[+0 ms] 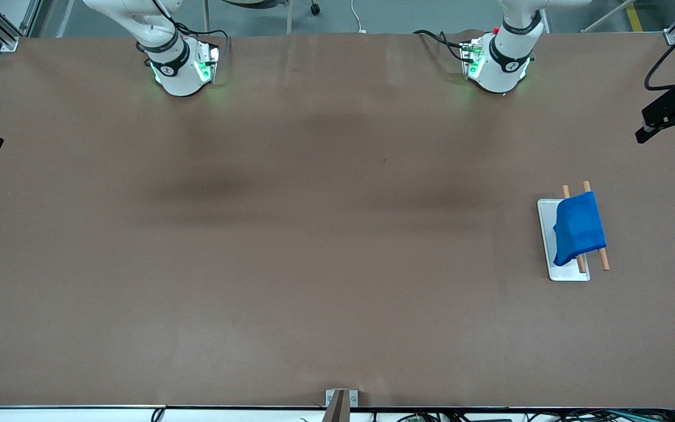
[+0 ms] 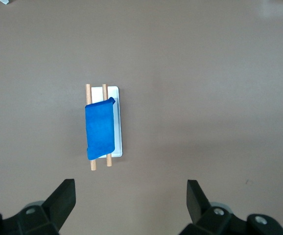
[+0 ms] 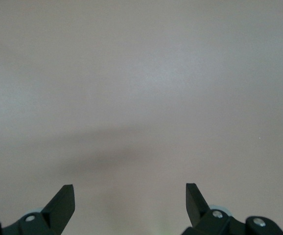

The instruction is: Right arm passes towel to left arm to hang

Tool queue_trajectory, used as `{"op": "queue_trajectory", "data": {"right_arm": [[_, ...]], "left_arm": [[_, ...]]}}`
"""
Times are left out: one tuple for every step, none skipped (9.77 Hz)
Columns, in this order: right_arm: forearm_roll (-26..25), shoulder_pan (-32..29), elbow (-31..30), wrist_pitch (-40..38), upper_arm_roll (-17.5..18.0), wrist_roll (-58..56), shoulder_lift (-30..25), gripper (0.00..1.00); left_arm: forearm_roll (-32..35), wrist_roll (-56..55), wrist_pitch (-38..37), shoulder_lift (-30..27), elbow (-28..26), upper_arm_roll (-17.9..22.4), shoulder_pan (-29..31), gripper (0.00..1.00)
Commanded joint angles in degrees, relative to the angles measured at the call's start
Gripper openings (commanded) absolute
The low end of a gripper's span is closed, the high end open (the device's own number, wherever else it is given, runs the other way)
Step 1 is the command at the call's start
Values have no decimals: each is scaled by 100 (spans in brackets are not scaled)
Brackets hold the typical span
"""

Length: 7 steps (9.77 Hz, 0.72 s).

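Brown table covering (image 1: 314, 246), one sheet, plain, seen by me from the high front camera; entries run from its near edge toward the bases.

Item 1: small grey bracket (image 1: 341, 398) at the near edge, 6 o'clock of the front view.

Item 2: white rack base (image 1: 548, 246), toward the left arm's end of the table, about 3 o'clock. Two wooden rods (image 1: 603, 258) run over it.

Item 3: towel (image 1: 579, 227), blue, draped across both rods, one edge hanging down over the white base. No gripper touches it.

Item 4: left gripper (image 2: 131, 196), raised high over the table. I see its jaws spread wide with nothing between them; its wrist camera looks down on the rack and towel.

Item 5: right gripper (image 3: 130, 195), over bare table covering, jaws likewise wide apart and empty.

Item 6: right arm (image 1: 176, 64), base at 11 o'clock.

Item 7: left arm (image 1: 498, 61), base at 1 o'clock, red knob on its collar.
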Motion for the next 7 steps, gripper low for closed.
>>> {"op": "queue_trajectory", "data": {"right_arm": [[14,-43,50,-8,21,-25,4,100],[14,-43,50,-26,30,-25,4,100],[14,-51,50,-26,30,-25,4,100],[14,-51,50,-17,30,-25,4,100],[14,-51,41,-26,30,-25,4,100],[14,-51,41,-26,21,-25,4,100],[14,-60,41,-26,30,-25,4,100]], "left_arm": [[96,11,-426,262,177,-33,53,100],[96,11,-437,271,168,-25,62,100],[105,-7,-429,280,159,-25,36,100],[113,-15,-428,297,151,-25,36,100],[105,-42,-420,297,107,-33,36,100],[96,-51,-394,315,89,-25,45,100],[105,-51,-367,315,80,-25,62,100]]}}
